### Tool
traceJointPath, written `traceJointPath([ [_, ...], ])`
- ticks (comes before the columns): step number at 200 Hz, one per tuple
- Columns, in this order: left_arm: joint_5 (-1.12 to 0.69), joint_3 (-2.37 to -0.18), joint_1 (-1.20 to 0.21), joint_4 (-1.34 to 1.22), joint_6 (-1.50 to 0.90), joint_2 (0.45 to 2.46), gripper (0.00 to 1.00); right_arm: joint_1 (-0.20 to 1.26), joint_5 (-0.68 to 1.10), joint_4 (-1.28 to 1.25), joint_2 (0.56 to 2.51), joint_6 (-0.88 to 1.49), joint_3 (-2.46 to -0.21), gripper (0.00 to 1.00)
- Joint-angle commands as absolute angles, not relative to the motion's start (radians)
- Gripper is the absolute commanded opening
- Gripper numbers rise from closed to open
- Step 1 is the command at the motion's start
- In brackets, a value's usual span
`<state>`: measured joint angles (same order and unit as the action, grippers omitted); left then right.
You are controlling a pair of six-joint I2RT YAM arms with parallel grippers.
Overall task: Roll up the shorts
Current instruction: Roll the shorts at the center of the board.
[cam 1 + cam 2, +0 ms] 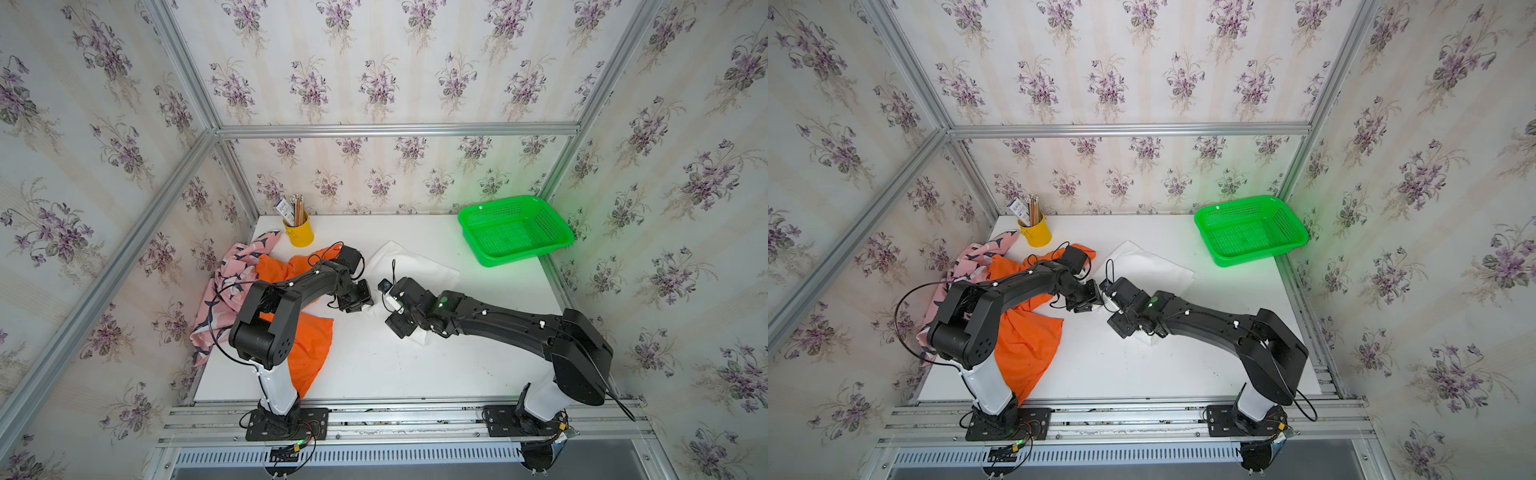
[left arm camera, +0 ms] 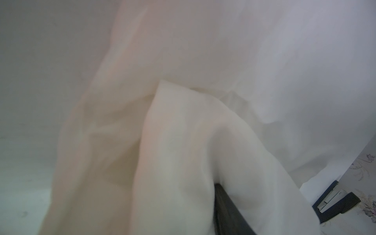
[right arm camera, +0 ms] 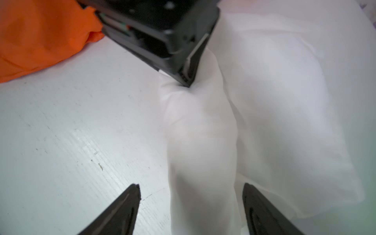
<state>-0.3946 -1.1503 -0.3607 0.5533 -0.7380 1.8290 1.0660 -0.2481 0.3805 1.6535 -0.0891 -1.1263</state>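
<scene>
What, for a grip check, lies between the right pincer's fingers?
A rolled fold of the white shorts runs between the open right pincer's fingers; the right wrist view shows it.

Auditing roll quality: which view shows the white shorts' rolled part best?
The right wrist view: the white shorts lie rolled inside the open right pincer, the left pincer at the roll's far end. The left wrist view shows only blurred folds; in both top views the arms mostly hide it.

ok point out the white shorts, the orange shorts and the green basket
white shorts (image 1: 419,266), in a top view, flat unrolled part
orange shorts (image 1: 311,345), in a top view, spread near end
green basket (image 1: 519,255), in a top view, near rim
</scene>
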Motion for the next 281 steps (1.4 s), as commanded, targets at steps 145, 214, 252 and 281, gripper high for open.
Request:
traceJointPath([
  [145,-0.281,-1.21,-0.288,0.772,-0.577,1.667,0.75,1.045,0.219,0.371,1.801,0.025,-1.164,0.13],
  [214,-0.247,-1.204,-0.307,0.876,-0.61,1.526,0.77,0.777,0.833,0.006,1.881,0.427,-1.053,0.13],
  [252,-0.265,-1.124,-0.355,0.808,-0.717,1.505,0.82,0.695,0.981,-0.138,2.05,0.574,-1.024,0.2],
  [281,-0.276,-1.063,-0.373,0.731,-0.759,1.565,0.83,0.669,0.938,-0.08,2.079,0.544,-1.026,0.32],
])
